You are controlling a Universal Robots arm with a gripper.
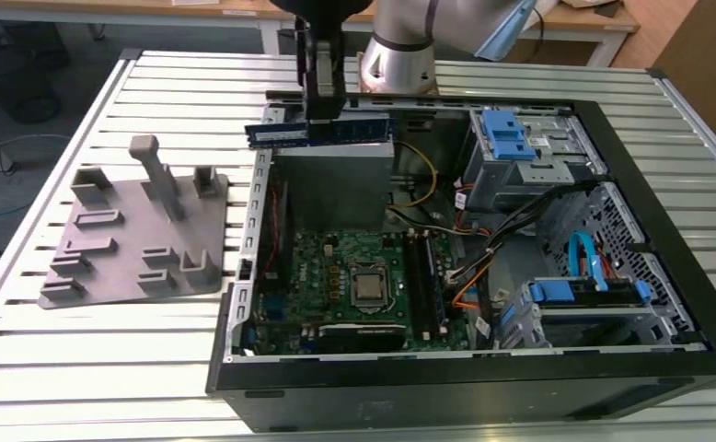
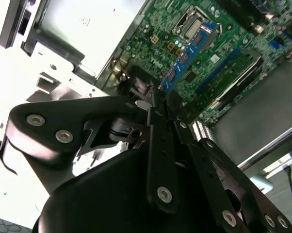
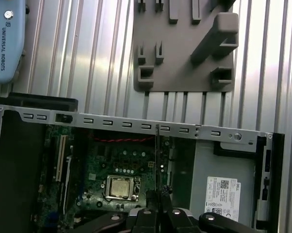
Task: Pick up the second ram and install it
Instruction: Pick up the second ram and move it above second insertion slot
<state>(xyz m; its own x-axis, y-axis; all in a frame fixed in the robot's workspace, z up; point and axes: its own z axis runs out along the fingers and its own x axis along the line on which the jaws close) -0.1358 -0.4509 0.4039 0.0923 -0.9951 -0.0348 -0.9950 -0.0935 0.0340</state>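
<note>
The second ram [image 1: 361, 130] is a thin dark-blue strip held level in the air. It hangs over the grey power supply [image 1: 331, 180] at the far end of the open computer case [image 1: 652, 230]. My gripper [image 1: 321, 117] comes down from above and is shut on its middle. In the second wrist view the ram [image 2: 189, 51] juts out past the gripper [image 2: 153, 97] over the green motherboard [image 2: 223, 43]. The first wrist view has it edge-on as a thin line [image 3: 157, 155] above the gripper [image 3: 158, 201]. The long black slots [image 1: 426, 272] lie beside the processor socket [image 1: 367, 287].
A grey holder plate [image 1: 149, 230] with upright posts lies on the slatted table at the exterior view's left of the case. Blue drive brackets [image 1: 512, 138], cables [image 1: 481, 249] and a blue data lead [image 1: 585, 262] crowd the case's other side. The case's metal rim [image 3: 136, 126] runs between plate and motherboard.
</note>
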